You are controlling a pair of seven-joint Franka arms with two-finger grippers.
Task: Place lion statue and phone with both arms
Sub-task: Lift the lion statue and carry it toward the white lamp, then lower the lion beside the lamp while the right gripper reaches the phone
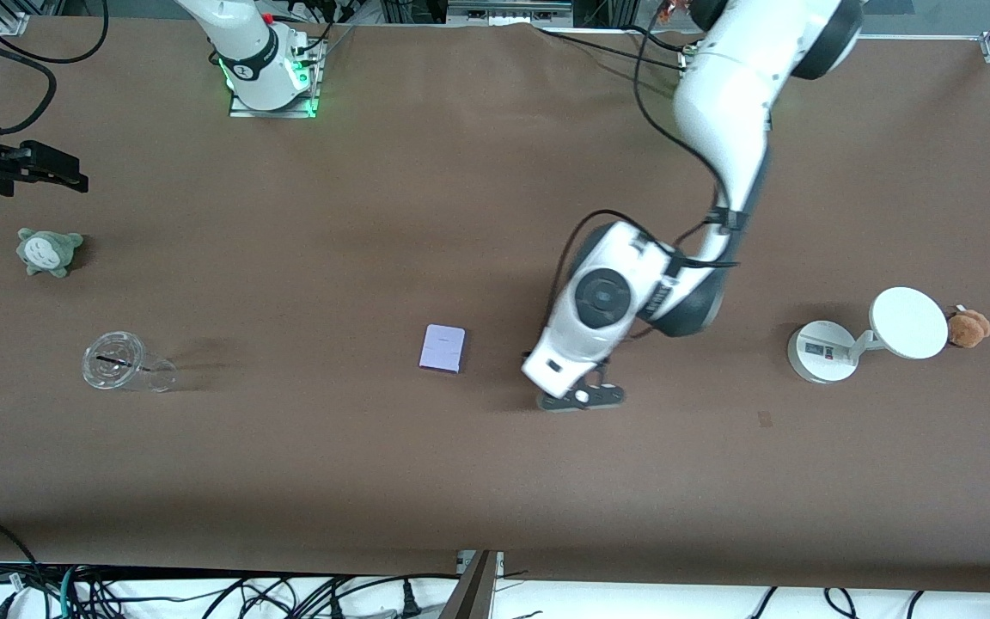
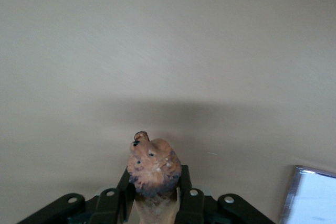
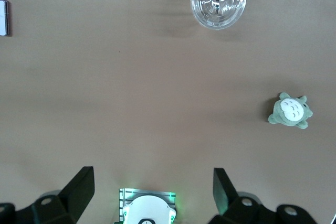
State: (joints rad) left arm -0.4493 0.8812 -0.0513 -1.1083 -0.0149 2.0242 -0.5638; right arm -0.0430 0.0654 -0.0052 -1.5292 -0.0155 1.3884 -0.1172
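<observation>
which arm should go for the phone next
Right. Its end effector is open and empty, waiting at the right arm's end of the table. The left end effector is already shut on the lion statue, beside the phone.

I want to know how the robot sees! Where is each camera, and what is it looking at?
Front view: high up across the table, facing both arms; left gripper low beside the phone.
Left wrist view: on the left arm, looking at the lion statue squeezed between its fingers.
Right wrist view: on the right arm, looking down; right gripper open.
The front and left wrist views share the phone.
</observation>
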